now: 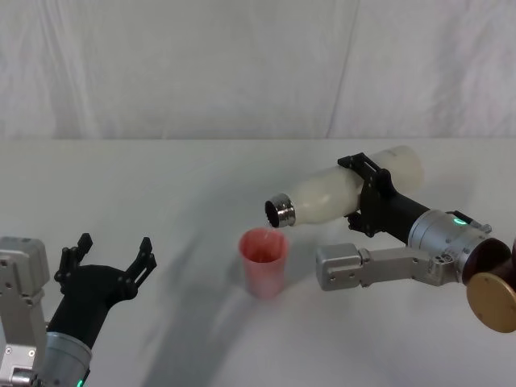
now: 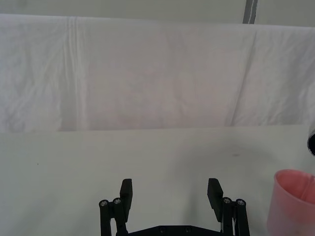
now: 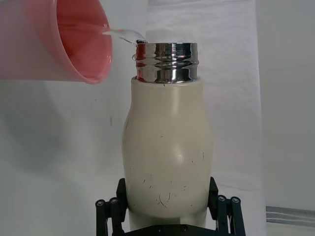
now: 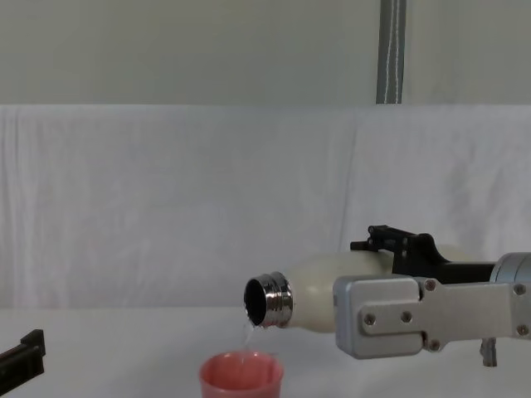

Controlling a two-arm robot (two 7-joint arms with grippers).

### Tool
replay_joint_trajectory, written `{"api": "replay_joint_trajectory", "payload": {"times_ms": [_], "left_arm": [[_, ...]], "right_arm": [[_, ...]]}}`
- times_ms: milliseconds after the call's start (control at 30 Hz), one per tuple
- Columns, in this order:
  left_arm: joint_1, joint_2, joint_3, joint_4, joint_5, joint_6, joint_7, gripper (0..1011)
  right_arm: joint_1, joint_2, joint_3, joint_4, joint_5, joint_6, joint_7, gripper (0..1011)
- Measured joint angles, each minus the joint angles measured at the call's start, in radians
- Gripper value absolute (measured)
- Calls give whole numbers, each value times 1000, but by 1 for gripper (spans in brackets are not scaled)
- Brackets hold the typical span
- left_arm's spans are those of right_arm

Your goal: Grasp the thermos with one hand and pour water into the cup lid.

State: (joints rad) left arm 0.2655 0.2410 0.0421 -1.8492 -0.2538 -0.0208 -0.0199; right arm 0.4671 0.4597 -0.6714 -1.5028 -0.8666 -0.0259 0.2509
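My right gripper [image 1: 369,187] is shut on the cream-white thermos [image 1: 347,191], holding it tipped almost flat with its steel neck [image 1: 280,212] over the pink cup lid [image 1: 264,260]. The cup lid stands upright on the white table. A thin clear stream of water [image 3: 123,34] runs from the steel neck [image 3: 166,61] into the cup lid [image 3: 64,39]. From the chest view the thermos mouth [image 4: 267,300] hangs just above the cup lid [image 4: 241,375]. My left gripper [image 1: 109,260] is open at the near left, apart from both; its fingers [image 2: 126,191] hold nothing.
A white cloth hangs as a backdrop [image 4: 166,199] behind the table. The pink cup lid [image 2: 293,201] shows beside the left gripper's view edge. A grey pole [image 4: 390,50] stands behind the backdrop.
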Motion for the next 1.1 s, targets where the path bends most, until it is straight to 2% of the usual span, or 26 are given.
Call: {"api": "replay_joint_trajectory", "payload": {"times_ms": [1100], "left_arm": [[0,0,0,0,0,0,0,1001]], "right_arm": [[3,-2,-3,-2,-1,3,4,950]]}}
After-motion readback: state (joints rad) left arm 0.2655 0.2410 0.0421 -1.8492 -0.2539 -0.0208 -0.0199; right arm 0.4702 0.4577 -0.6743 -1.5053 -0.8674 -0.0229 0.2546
